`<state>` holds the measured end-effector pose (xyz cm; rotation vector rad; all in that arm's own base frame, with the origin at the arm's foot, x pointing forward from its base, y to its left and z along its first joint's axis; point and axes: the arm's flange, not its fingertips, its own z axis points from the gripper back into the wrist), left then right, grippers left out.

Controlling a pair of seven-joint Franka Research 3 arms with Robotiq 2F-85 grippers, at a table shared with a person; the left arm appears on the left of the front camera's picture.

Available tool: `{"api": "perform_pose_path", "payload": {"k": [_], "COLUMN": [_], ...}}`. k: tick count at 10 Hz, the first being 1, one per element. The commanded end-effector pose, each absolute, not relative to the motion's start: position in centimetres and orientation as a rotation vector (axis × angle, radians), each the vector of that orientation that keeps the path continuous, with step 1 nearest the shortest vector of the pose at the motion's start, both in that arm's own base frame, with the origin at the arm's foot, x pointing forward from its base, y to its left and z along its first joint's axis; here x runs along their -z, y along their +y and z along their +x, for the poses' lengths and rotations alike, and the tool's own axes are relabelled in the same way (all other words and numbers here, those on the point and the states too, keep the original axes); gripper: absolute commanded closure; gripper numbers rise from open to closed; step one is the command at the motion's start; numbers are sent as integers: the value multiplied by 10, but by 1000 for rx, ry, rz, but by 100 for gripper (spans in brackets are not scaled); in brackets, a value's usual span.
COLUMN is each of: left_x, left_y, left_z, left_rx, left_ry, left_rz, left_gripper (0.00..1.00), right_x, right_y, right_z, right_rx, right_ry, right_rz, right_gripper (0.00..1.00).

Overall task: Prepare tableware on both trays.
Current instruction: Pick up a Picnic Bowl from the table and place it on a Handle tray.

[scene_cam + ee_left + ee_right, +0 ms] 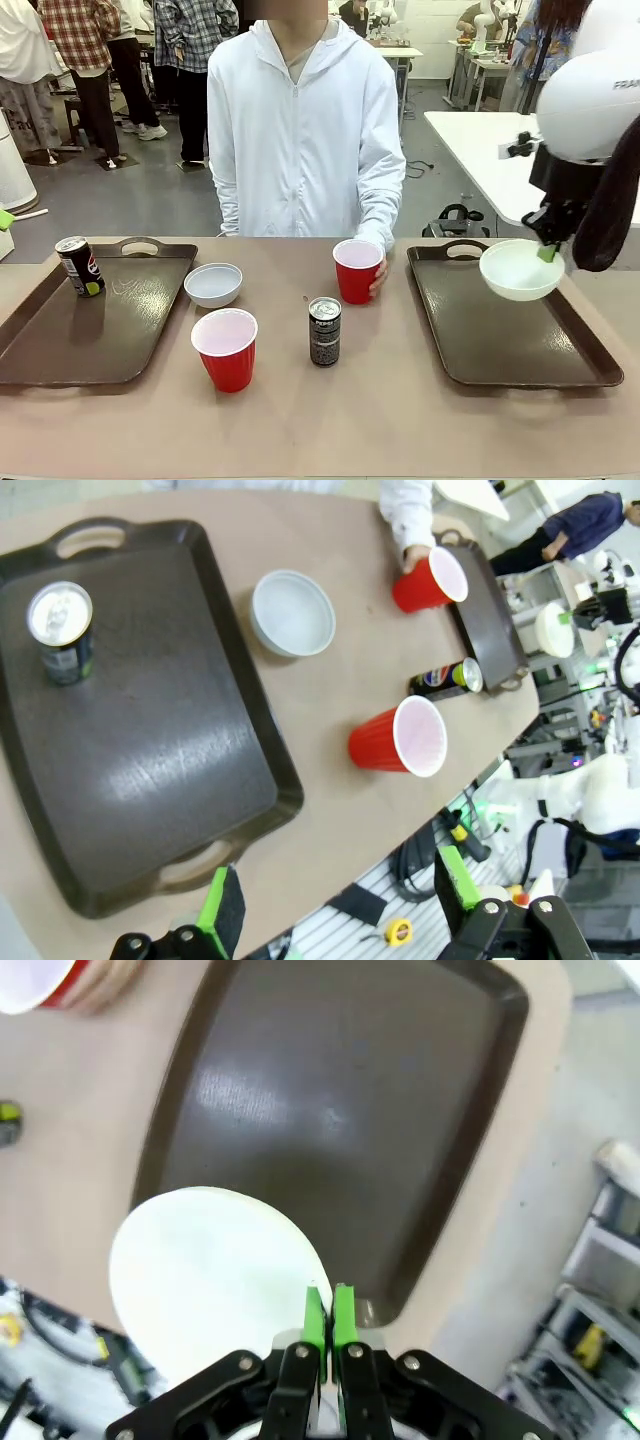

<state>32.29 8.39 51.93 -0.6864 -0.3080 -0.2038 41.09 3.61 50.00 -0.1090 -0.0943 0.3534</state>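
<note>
my left gripper (335,900) hangs open over the table's (330,695) near edge, its green pads (215,910) well apart. below it lies the near tray (150,750), with a can (62,630) standing upright near one corner. a bowl (292,612) sits on the table just beside that tray's rim. the near cup (400,742) and a second can (447,677) stand between the trays. the person's hand (410,555) touches the far cup (430,580), just beside the far tray (492,620). past that tray i see a far bowl (553,630), too small to make out more.
</note>
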Motion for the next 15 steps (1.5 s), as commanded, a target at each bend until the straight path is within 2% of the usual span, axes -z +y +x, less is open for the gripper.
{"api": "perform_pose_path", "payload": {"k": [1, 2, 4, 5, 6, 7, 8, 9, 15], "left_x": [-519, -519, -519, -519, -519, -519, -519, -519, -519], "left_y": [83, 83, 83, 83, 83, 83, 83, 83, 83], "left_z": [323, 323, 323, 323, 323, 323, 323, 323, 323], "left_rx": [214, 214, 214, 214, 214, 214, 214, 214, 214], "left_ry": [-320, -320, -320, -320, -320, -320, -320, -320, -320], "left_rz": [-705, -705, -705, -705, -705, -705, -705, -705, -705], "left_gripper": [0, 0, 0, 0, 0, 0, 0, 0, 0], "right_x": [-494, -500, -500, -500, -485, -474, -476, -485, -480], "right_y": [20, 36, 36, 24, 22, 29, 45, 48, 43], "right_z": [418, 411, 411, 413, 419, 392, 326, 289, 322], "right_rx": [-195, -353, -353, -306, -383, -460, -613, -644, -566], "right_ry": [-137, -94, -94, -102, -82, -18, -120, -190, -97], "right_rz": [-60, -109, -109, -97, -87, -19, -147, -199, -168], "right_gripper": [100, 100, 100, 96, 96, 96, 96, 96, 96]}}
